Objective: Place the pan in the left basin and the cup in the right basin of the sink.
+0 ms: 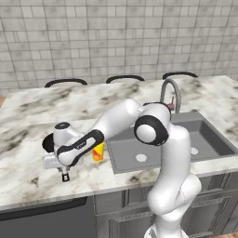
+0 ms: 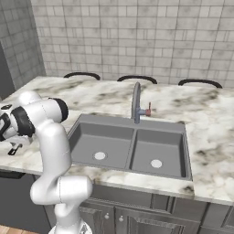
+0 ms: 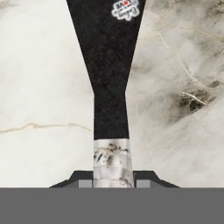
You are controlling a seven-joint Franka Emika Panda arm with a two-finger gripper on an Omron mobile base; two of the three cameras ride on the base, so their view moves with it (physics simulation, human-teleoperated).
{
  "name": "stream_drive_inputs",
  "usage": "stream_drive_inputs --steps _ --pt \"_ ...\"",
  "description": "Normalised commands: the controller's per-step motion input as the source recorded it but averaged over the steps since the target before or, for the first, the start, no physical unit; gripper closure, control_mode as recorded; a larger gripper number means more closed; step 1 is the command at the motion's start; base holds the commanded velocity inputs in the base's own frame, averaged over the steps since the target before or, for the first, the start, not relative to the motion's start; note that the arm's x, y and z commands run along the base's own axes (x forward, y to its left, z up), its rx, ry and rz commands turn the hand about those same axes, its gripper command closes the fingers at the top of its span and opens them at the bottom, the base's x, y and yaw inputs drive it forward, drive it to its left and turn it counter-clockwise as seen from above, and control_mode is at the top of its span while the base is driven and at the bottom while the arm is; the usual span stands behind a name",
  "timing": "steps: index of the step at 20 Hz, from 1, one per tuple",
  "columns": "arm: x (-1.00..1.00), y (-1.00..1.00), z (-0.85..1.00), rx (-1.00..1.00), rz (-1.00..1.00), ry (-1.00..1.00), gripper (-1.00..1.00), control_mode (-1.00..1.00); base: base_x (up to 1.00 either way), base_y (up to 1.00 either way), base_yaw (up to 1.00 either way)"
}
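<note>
Marble counter (image 1: 28, 116) carries everything, with the sink (image 1: 172, 144) as landmark: left basin (image 1: 139, 151) and right basin (image 1: 207, 139) about the same size, faucet (image 1: 169, 93) behind. Left of the sink, the gripper (image 1: 65, 176) hangs low over the counter. From the hand camera, the pan (image 3: 109, 65) handle runs straight between the finger tips, its pale end wedged there, so the jaws look clenched on it. Most of the pan's bowl is hidden by the arm. Just beside the sink's left rim stands the cup (image 1: 98, 152), half covered.
</note>
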Motion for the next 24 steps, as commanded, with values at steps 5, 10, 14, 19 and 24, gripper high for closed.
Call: stream_drive_inputs --steps 5,10,14,19,24 --pt "-0.01 0.0 0.14 0.0 0.0 0.0 1.0 -1.0 0.0 0.0 0.0" --pt "-0.12 0.0 0.41 0.0 0.0 -0.04 1.0 -1.0 0.0 0.0 0.0" --pt "-0.07 0.0 0.46 0.0 0.0 -0.01 1.0 -1.0 0.0 0.0 0.0" --pt "0.0 -0.06 0.53 0.0 0.0 0.0 1.0 -1.0 0.0 0.0 0.0" --pt "0.0 -0.16 0.51 0.0 0.0 0.0 1.0 -1.0 0.0 0.0 0.0"
